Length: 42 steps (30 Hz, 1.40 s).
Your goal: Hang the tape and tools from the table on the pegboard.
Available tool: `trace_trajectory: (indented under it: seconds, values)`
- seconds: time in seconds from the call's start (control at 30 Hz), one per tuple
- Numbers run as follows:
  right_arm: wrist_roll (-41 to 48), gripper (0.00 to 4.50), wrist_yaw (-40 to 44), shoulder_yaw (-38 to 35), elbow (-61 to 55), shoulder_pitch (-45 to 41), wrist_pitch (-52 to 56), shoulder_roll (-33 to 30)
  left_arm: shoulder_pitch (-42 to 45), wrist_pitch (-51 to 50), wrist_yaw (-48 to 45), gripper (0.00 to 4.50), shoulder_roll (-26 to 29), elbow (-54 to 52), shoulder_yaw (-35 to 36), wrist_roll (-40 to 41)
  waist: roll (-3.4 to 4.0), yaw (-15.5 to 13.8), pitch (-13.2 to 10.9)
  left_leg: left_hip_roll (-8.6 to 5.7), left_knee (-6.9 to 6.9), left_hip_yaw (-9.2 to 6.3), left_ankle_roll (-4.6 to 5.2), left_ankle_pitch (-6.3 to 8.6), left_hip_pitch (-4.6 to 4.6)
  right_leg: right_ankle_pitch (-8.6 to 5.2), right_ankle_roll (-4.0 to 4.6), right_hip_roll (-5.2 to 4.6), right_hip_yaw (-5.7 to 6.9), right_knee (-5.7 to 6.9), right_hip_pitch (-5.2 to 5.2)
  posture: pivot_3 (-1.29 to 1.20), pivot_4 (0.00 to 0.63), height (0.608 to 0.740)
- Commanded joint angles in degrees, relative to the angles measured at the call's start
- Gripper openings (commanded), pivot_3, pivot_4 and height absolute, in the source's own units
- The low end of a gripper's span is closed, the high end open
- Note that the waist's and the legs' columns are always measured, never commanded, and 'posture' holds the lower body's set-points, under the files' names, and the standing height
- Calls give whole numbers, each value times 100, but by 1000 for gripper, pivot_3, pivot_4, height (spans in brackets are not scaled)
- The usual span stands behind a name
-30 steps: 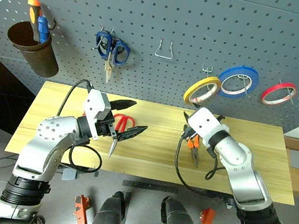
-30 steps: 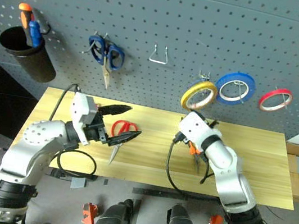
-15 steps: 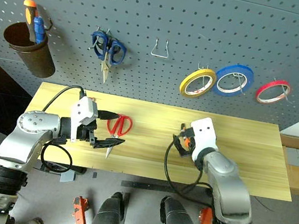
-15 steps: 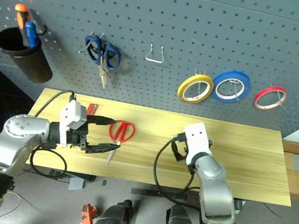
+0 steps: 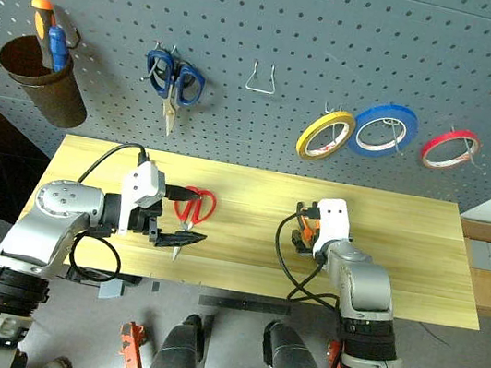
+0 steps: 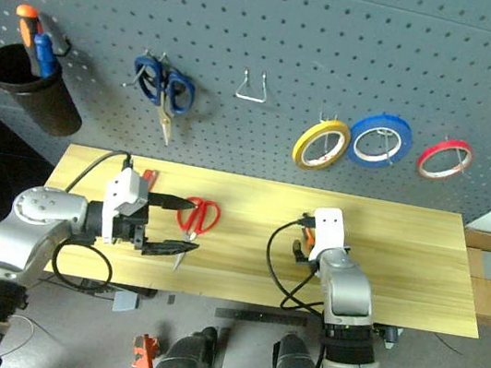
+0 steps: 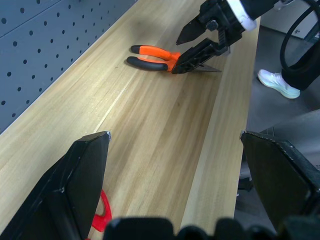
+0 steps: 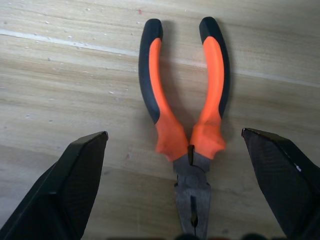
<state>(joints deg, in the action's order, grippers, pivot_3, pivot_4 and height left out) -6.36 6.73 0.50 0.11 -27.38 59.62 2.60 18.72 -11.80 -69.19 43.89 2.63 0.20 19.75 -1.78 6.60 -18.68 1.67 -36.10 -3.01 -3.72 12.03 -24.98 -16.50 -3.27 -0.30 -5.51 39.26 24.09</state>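
The orange-and-black pliers point(image 8: 182, 135) lie flat on the table point(image 5: 402, 256), their handles spread and pointing away from my wrist. My right gripper point(image 8: 174, 133) hovers just over them, open, one finger on each side. My left gripper point(image 5: 198, 218) is open over the red-handled scissors point(image 5: 197, 204), which lie on the table's left half, and holds nothing. A bit of the red screwdriver point(image 6: 150, 176) shows behind the left wrist. The yellow tape point(image 5: 325, 133) hangs on a hook of the pegboard point(image 5: 299, 24).
On the pegboard hang a brown cup point(image 5: 37, 86) with orange and blue handles in it, blue scissors point(image 5: 174, 79), an empty wire hook point(image 5: 261, 80), a blue roll point(image 5: 383, 131) and a red roll point(image 5: 449, 149). Cables loop from both wrists over the table's front edge.
My right gripper has dropped from just under the yellow tape to the pliers, turning its wrist and opening wider. My left gripper sank a little toward the scissors. The head view has shifted.
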Motion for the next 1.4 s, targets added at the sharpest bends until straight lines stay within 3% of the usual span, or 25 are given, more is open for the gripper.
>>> trace_trajectory:
  seconds: [0.03,0.43,0.53,0.73,0.9,1.07,1.2,1.4]
  values:
    - [139,4460,-104,-35,316,-188,-320,39,-67,141,45,4500,-29,-187,48,-5,0,0,0,0,0,0,0,0,0,0,0,0,0,2,0,-127,312,740]
    - [409,4460,-321,-322,1450,-615,-406,-91,-144,278,127,4500,-61,-185,62,-57,-3,-2,2,1,-4,-1,0,0,4,0,0,1,0,19,2,-120,304,740]
    - [432,3882,-324,-267,1629,-676,-498,-139,-173,296,154,4500,-76,-203,62,-55,-5,-2,3,0,-6,-1,-1,-1,7,0,0,1,-1,24,1,-120,301,740]
    - [448,2018,-317,-271,2071,-833,-729,-195,-236,311,180,4500,-88,-230,70,-50,-17,6,10,0,-8,0,-1,-1,11,0,0,4,-1,29,0,-120,300,740]
    - [499,1867,-286,-300,2211,-905,-839,-260,-262,293,271,4500,-116,-232,114,-27,-25,7,15,0,-13,-1,-1,-1,15,0,1,7,-1,39,-1,-119,297,740]
    - [642,1867,-157,-147,888,-584,-568,-222,-450,193,847,4500,-325,-296,527,123,-25,-1,15,3,-17,-2,-1,-1,13,0,1,6,-2,45,2,-113,297,740]
    - [800,1867,-100,313,-1479,240,292,-104,-957,15,1126,4500,-392,-559,967,396,-23,3,14,12,-4,-1,-1,0,2,-1,1,1,-4,46,21,-112,301,740]
    - [968,1867,-109,1243,-3862,1113,977,-220,-1585,-104,1371,4500,-556,-1034,1408,790,-23,-13,14,21,-1,-5,-1,0,3,-4,5,-9,-3,40,18,-110,307,740]
